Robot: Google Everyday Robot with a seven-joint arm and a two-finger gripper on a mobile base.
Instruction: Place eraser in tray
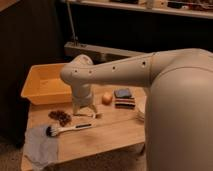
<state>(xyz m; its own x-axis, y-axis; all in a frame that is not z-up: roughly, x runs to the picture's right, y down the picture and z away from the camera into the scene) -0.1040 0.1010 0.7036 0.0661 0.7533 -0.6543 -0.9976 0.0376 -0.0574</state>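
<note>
**While the gripper point(84, 113) hangs over the table point(102, 136), the eraser point(125, 103) lies outside the tray point(31, 91)**

As you follow your arm point(125, 67), it comes in thick and white from the right side of the picture and runs to the left above the table. At the wrist it bends down sharply, so the gripper points straight at the wooden top, just in front of the tray's near right corner. The jaws stand apart and nothing is between them. Whether the tips touch the wood, you cannot tell.

Now count the things. You have one tray, yellow-orange, at the back left of the table. You have one eraser, one onion point(106, 98), one flat blue-grey pad point(122, 92), one brush point(70, 129) with a white handle, one grey-blue cloth point(40, 146) lying over the front left corner, and one little heap of dark brown pieces point(60, 117) between the tray and the brush. At the right, one pale thing point(141, 111) shows partly behind the arm; what it is, you cannot tell.

The eraser lies flat on the table, to the right of the gripper, with the onion between them. It is well apart from the tray. Its long axis runs nearly left to right in the picture, almost parallel with the table's front edge, and its striped long side faces the camera. The pad lies directly behind it, just beside or touching; which one, you cannot tell.
</note>
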